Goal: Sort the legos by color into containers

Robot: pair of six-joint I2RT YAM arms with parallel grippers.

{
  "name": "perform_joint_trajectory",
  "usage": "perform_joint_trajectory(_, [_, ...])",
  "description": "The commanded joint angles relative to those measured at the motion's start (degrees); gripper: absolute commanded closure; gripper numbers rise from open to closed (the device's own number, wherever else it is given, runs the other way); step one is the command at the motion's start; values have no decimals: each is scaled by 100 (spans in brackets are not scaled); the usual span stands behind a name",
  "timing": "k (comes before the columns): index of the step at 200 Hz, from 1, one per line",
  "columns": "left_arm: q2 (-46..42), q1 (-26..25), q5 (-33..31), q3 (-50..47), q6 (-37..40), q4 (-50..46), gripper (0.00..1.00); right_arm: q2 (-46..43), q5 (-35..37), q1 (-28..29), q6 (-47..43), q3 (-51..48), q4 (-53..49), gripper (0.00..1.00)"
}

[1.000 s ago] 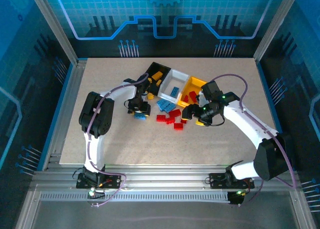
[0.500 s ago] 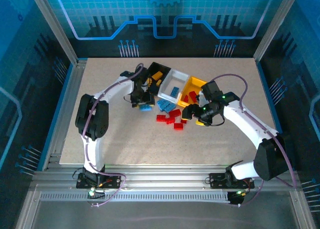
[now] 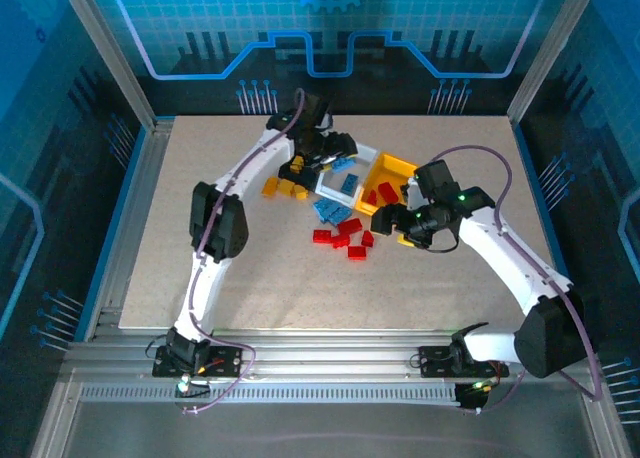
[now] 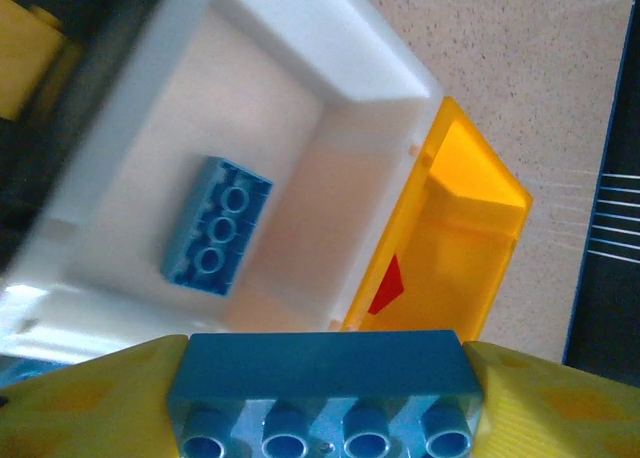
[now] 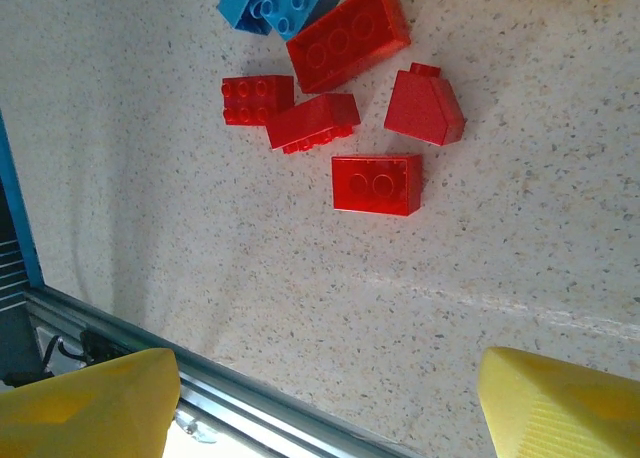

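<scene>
Upper centre in the top view, the left gripper (image 4: 320, 403) clamps a blue brick (image 4: 320, 373) by the white bin (image 4: 330, 58), which holds a second blue brick (image 4: 215, 228). The yellow bin (image 4: 470, 178) adjoins it. Further right, the right gripper (image 5: 325, 418) hangs wide and empty near red bricks (image 5: 350, 43) on the counter (image 5: 500, 238).

The tabletop (image 3: 220, 317) is pale, speckled board inside a metal frame; toward its far middle stand three bins in a row, the white bin (image 4: 330, 38) touching the yellow bin (image 4: 470, 178), the black bin (image 4: 95, 43) on the white one's other side, mostly hidden; loose bricks lie on the bare board nearer than the bins; a few orange bricks (image 3: 284, 188) to the left; a clump of blue bricks (image 3: 328, 210) just in front of the white bin; five red bricks (image 5: 377, 184) close together just in front of the blue.
</scene>
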Motion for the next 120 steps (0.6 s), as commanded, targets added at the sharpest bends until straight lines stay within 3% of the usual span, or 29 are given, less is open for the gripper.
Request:
perform_joint_trajectory(1, [246, -19, 297, 318, -349, -30, 30, -193, 50, -85, -79, -76, -222, 20])
perform_joint_trajectory(25, [344, -10, 466, 484, -366, 54, 22, -266, 50, -142, -100, -146, -259, 20])
perform_joint_trajectory(79, [-126, 74, 336, 267, 257, -418, 18, -140, -69, -182, -109, -177, -146, 20])
perform_joint_trajectory(120, [-1081, 348, -513, -489, 1041, -1053, 10, -36, -159, -154, -57, -177, -9, 20])
